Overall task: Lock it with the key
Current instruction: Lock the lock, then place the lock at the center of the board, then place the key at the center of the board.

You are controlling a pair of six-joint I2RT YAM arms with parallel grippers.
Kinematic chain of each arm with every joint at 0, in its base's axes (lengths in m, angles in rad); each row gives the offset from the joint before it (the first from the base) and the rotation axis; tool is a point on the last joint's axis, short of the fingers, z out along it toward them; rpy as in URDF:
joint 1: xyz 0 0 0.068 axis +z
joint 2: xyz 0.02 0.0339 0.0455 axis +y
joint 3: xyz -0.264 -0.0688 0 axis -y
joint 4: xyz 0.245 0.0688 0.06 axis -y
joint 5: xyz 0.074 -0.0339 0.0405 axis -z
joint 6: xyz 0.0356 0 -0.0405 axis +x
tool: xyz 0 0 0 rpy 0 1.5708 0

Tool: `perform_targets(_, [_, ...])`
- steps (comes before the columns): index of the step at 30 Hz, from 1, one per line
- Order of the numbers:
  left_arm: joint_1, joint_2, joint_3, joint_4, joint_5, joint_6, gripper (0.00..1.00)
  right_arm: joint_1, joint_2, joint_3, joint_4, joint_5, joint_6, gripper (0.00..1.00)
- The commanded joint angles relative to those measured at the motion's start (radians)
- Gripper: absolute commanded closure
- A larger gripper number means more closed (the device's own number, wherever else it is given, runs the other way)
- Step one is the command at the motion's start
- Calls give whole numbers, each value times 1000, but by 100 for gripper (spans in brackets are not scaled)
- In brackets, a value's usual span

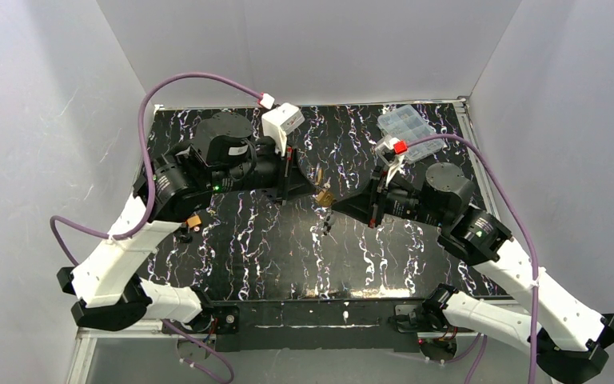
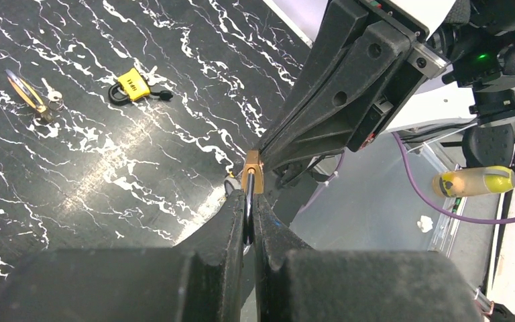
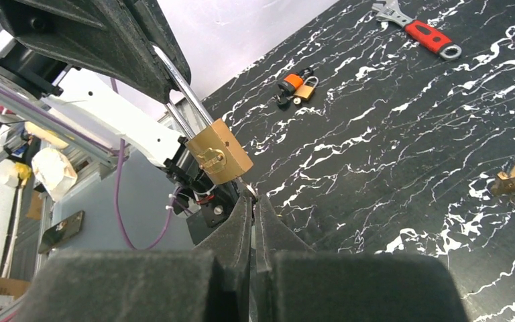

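The lock (image 3: 218,155), shackle gripped in the left jaws, sits just beside the right jaws pinching the key (image 3: 251,191).

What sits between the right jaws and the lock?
Right wrist view: only a silvery sliver, apparently the key, pinched in the right gripper just below the lock.

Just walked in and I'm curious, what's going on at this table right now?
The left gripper is shut on the shackle of the brass lock, holding it up off the table. The right gripper is shut on the key, just under the lock body. The key looks inserted.
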Motion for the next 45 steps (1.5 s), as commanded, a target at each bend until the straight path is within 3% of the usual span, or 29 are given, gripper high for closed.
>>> perform_targets(1, [21, -31, 72, -46, -49, 33, 100, -5, -20, -33, -118, 116, -52, 99])
perform_targets(10, [72, -20, 62, -83, -75, 38, 100, -1, -30, -87, -152, 175, -52, 99])
perform_targets(15, [82, 11, -17, -111, -170, 10, 100, 0, 5, -116, -181, 218, 1, 99])
perform_targets(22, [87, 18, -415, 137, -107, -130, 100, 2, 111, -218, -173, 299, 148, 99])
perform_targets(28, [87, 92, -637, 347, -93, -223, 100, 2, 202, -287, -111, 311, 239, 99])
perform_targets(39, [88, 268, -773, 546, -7, -281, 100, 2, 404, -278, -43, 344, 294, 99])
perform_targets(45, [97, 327, -783, 558, 15, -273, 88, 2, 471, -261, -33, 352, 315, 99])
